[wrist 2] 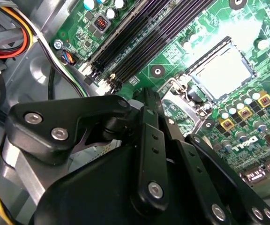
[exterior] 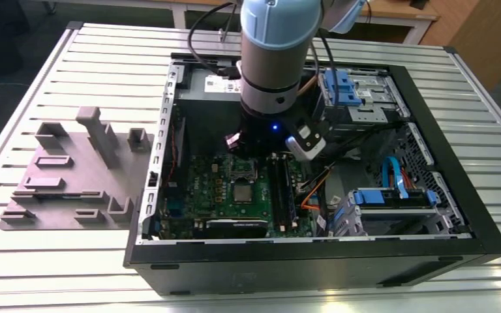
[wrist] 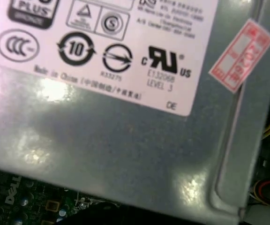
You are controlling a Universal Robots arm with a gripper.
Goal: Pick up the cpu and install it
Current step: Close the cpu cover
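Cpu point(wrist 2: 221, 70) seen seated in socket frame point(wrist 2: 242, 55), just ahead of gripper point(wrist 2: 146, 96), not touched. Gripper drawn narrow, nothing held. Placement judged done. Cover plate point(wrist 2: 177, 101) beside gripper tip seemingly open, so latching is judged outstanding.

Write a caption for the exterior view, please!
Robot arm dips into the open computer case, over the green motherboard.

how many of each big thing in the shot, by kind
computer case: 1
green motherboard: 1
grey power supply: 1
grey fixture block: 1
robot arm: 1
total: 5
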